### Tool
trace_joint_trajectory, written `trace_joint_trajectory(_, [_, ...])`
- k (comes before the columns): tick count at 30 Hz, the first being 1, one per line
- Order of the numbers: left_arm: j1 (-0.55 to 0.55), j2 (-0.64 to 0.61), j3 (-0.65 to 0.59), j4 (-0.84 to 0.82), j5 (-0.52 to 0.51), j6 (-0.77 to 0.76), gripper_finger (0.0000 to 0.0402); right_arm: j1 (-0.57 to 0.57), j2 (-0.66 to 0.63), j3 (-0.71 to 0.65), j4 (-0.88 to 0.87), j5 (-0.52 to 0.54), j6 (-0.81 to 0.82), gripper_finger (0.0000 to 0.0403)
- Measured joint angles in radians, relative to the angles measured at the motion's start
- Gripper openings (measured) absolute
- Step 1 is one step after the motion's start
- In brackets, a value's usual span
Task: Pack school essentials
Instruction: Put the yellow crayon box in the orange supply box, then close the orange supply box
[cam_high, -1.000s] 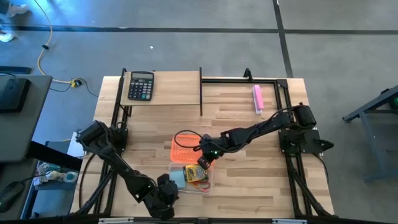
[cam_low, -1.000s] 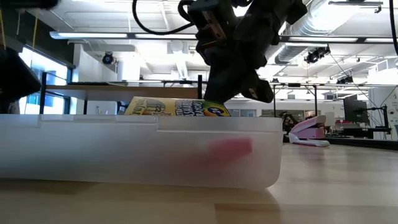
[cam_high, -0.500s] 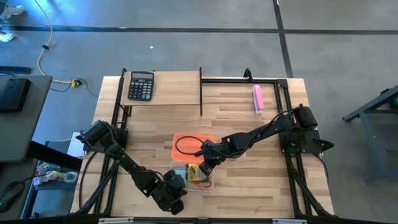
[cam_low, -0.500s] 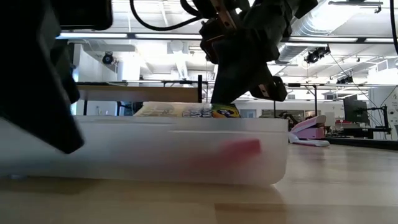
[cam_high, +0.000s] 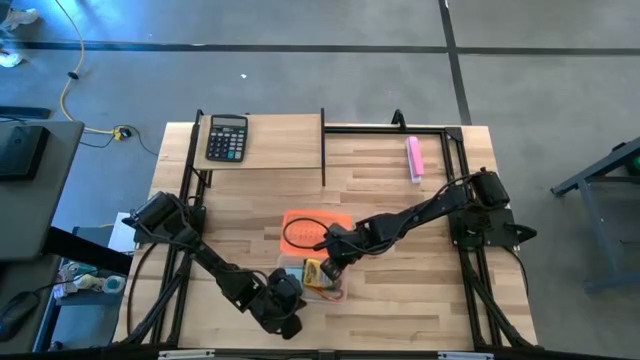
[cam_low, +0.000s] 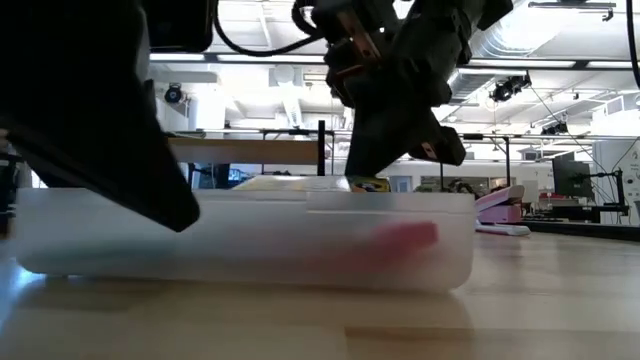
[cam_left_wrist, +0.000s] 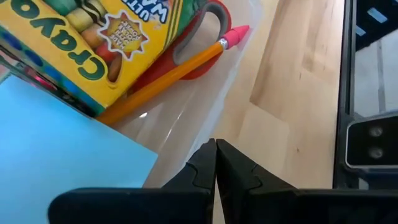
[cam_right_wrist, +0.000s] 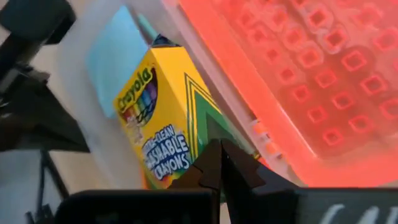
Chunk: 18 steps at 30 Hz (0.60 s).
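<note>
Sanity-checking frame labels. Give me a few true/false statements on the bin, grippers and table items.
1. The crayon box lies inside the clear bin. True.
2. The left gripper is wide open. False: it is shut, at the bin's edge.
3. The calculator is in the bin. False: it sits on the table's far left corner.
4. The right gripper is shut, at the crayon box. True.
5. The orange lid lies beside the bin. True.

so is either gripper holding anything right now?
No. Left gripper is shut and empty by the clear bin; right gripper is shut and empty over the crayon box.
</note>
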<state>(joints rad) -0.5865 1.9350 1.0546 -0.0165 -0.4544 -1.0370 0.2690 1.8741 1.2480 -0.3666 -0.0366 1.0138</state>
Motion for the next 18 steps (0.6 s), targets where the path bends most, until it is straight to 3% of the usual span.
trace_joint_trajectory(13, [-0.031,0.0,0.026,0.009,-0.034,0.009,0.0,-0.028,-0.067,0.0,-0.072,0.083,-0.033,0.0])
trace_joint_trajectory(18, [-0.031,-0.001,0.069,-0.072,-0.064,0.035,0.0,-0.046,-0.116,0.0,-0.118,0.083,-0.059,0.0])
